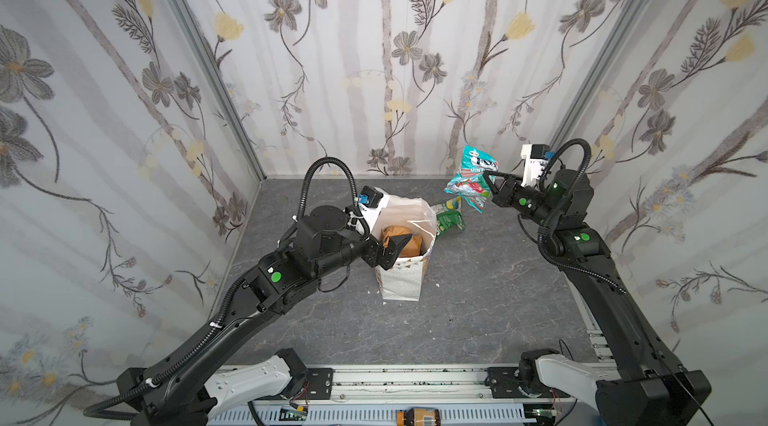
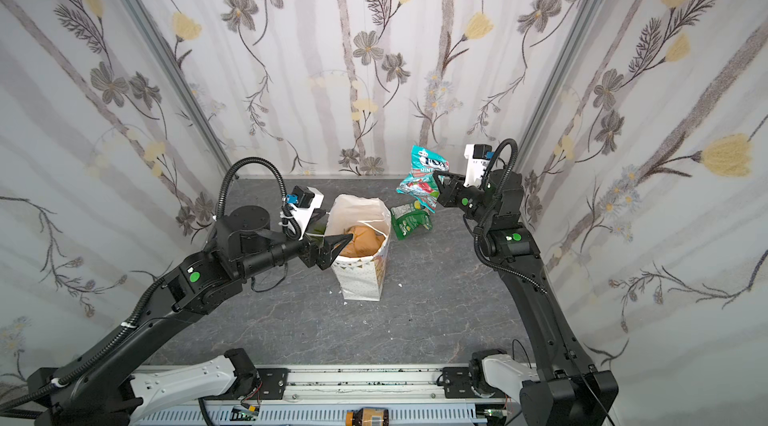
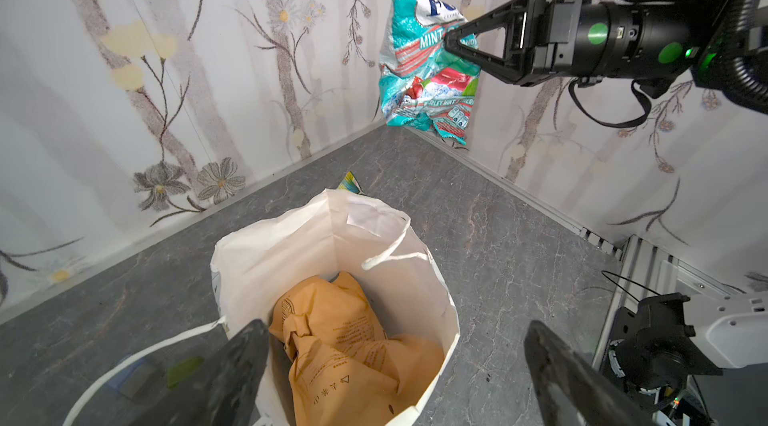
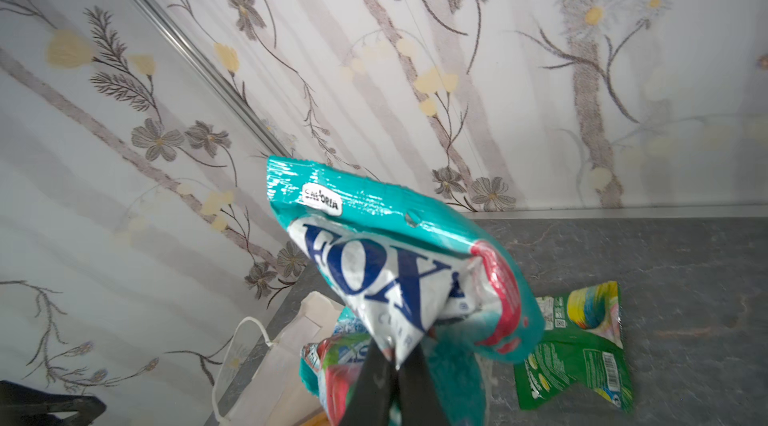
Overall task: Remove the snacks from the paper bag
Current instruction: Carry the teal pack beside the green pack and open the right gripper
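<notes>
So the right gripper [image 1: 490, 181] is clamped tight on the crumpled middle of the teal FOX'S packet [image 1: 478, 164], holding it up in the air near the back right corner, well clear of the table [image 1: 478, 299]. The left gripper [image 1: 395, 249] has its jaws spread wide right at the mouth of the paper bag [image 1: 401, 278], gripping nothing, and I can't tell if a finger touches the rim. The bag stands upright mid-table with 1 orange pouch [image 1: 411, 243] inside it. 1 green packet [image 1: 451, 218] lies flat on the table just beside the bag, below the held one. The table is dark grey marbled stuff, floral wallpaper [image 1: 374, 50] covers 3 sides, and a metal rail [image 1: 407, 382] runs along the front.
</notes>
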You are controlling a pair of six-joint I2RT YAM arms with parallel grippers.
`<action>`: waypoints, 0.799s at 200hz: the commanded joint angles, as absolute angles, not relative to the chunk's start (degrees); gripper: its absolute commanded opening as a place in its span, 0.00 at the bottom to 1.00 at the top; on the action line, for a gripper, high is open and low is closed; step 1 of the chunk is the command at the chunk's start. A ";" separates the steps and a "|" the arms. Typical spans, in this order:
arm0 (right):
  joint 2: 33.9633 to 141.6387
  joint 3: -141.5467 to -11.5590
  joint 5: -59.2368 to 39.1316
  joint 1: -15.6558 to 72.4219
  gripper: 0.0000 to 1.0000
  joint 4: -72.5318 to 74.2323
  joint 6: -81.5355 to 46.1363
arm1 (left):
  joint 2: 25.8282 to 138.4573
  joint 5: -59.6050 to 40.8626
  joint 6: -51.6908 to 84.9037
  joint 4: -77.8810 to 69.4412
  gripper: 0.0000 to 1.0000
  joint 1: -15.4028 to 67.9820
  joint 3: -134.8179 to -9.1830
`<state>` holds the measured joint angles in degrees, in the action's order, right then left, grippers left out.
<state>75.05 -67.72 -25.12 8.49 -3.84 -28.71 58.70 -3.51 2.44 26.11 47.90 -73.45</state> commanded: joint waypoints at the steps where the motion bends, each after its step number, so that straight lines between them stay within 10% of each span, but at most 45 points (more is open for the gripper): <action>1: 75.05 -64.52 -25.64 6.39 0.07 1.73 -30.18 | 57.72 -1.42 10.77 32.67 0.97 47.83 -74.71; 160: 105.49 -56.08 -31.37 -2.81 0.12 11.49 -30.92 | 53.98 0.96 18.76 43.80 0.97 47.81 -71.89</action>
<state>101.73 -54.50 -28.62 -2.74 5.82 -30.46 53.63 -0.36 18.15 42.41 47.79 -71.77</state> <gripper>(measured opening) 0.112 0.967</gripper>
